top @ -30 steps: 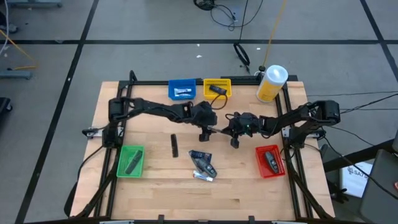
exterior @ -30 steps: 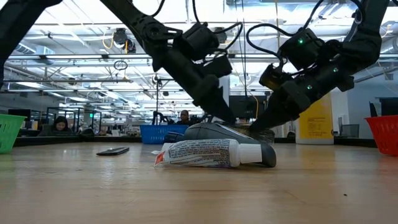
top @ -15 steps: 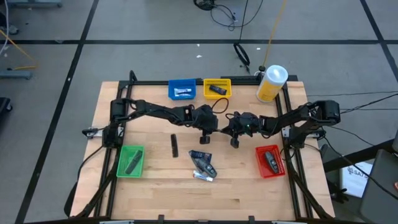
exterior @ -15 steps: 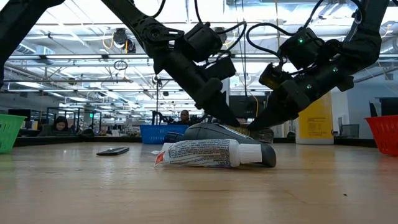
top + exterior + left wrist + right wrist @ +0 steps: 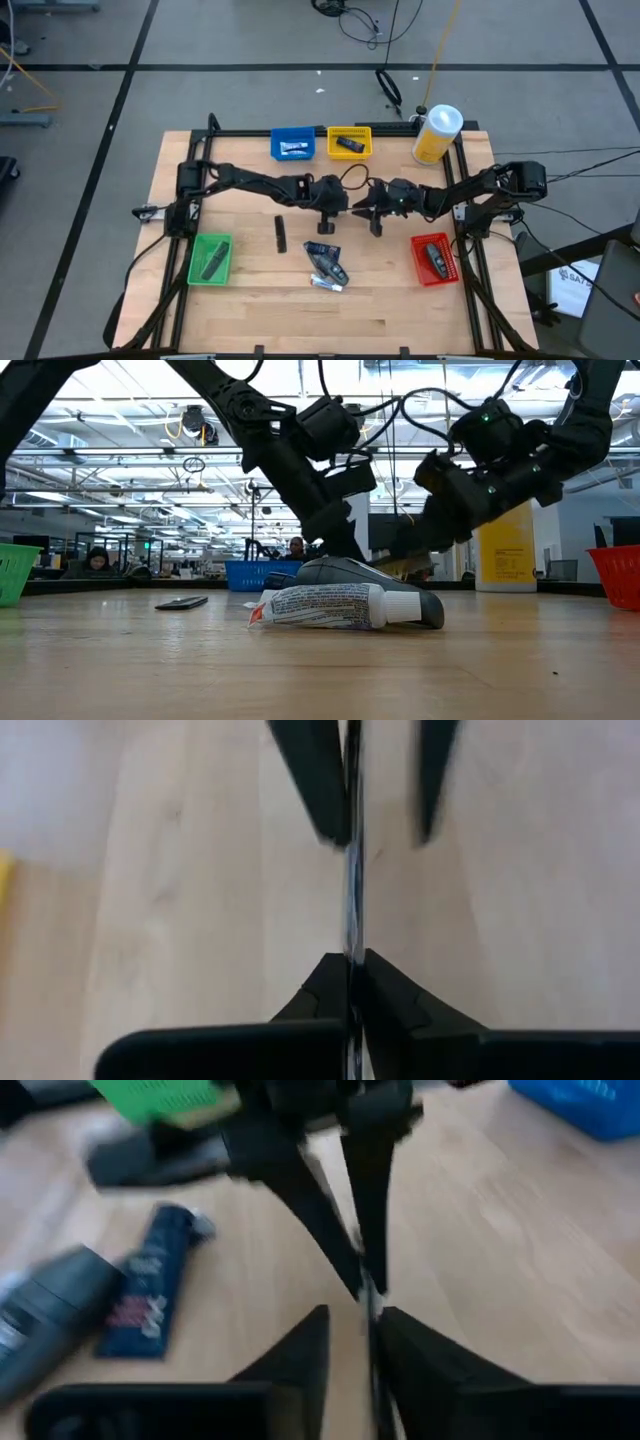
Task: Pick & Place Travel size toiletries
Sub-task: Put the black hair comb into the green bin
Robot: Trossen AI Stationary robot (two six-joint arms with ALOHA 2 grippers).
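Pale wood table (image 5: 250, 300), dark frame; grey floor with black tape lines around it — open workshop hall behind. Left gripper (image 5: 351, 965) is clamped on a thin sachet (image 5: 351, 890) edge-on above table centre. Right gripper (image 5: 365, 1330) meets it, fingers parted around what seems the same sachet. More toiletries (image 5: 326, 266) lie nearby.

A thin silver sachet (image 5: 352, 900) is held edge-on above mid-surface; a dark blue tube (image 5: 322, 250), grey bottle (image 5: 333, 269) and white tube (image 5: 335, 606) lie nearer the front edge.
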